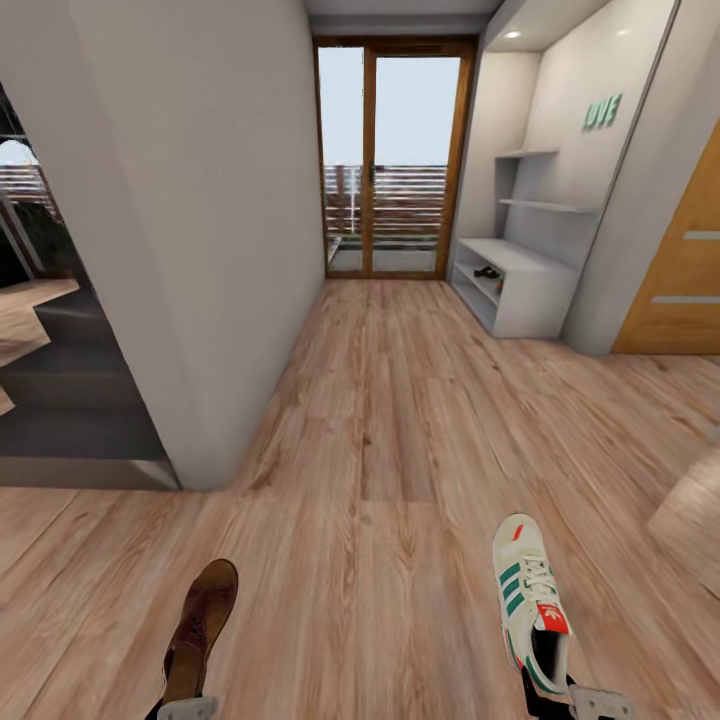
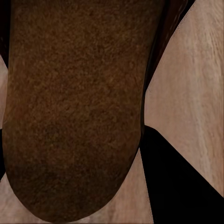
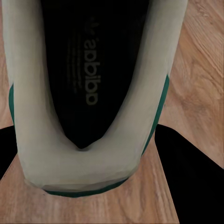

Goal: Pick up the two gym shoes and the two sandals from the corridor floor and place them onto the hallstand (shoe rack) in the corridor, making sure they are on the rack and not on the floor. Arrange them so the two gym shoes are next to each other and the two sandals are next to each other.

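- At the lower left of the head view, the left end effector (image 1: pixel 188 708) is gripping a brown sandal (image 1: pixel 203 630) by its heel end, toe pointing up the frame above the corridor floor (image 1: pixel 400 420).
- In the left wrist view, the sandal's brown sole (image 2: pixel 74 107) is covering most of the frame.
- At the lower right of the head view, the right end effector (image 1: pixel 598 703) is clamping a gym shoe (image 1: pixel 530 600) at its heel, with its green stripes and red tongue label showing.
- In the right wrist view, the shoe's dark insole (image 3: pixel 88 70) is facing the camera.
- Far off, in the upper right of the head view, the hallstand (image 1: pixel 525 285) is standing beside the glass door (image 1: pixel 392 160), with a small dark item (image 1: pixel 487 272) lying in its upper compartment; what it is cannot be told.
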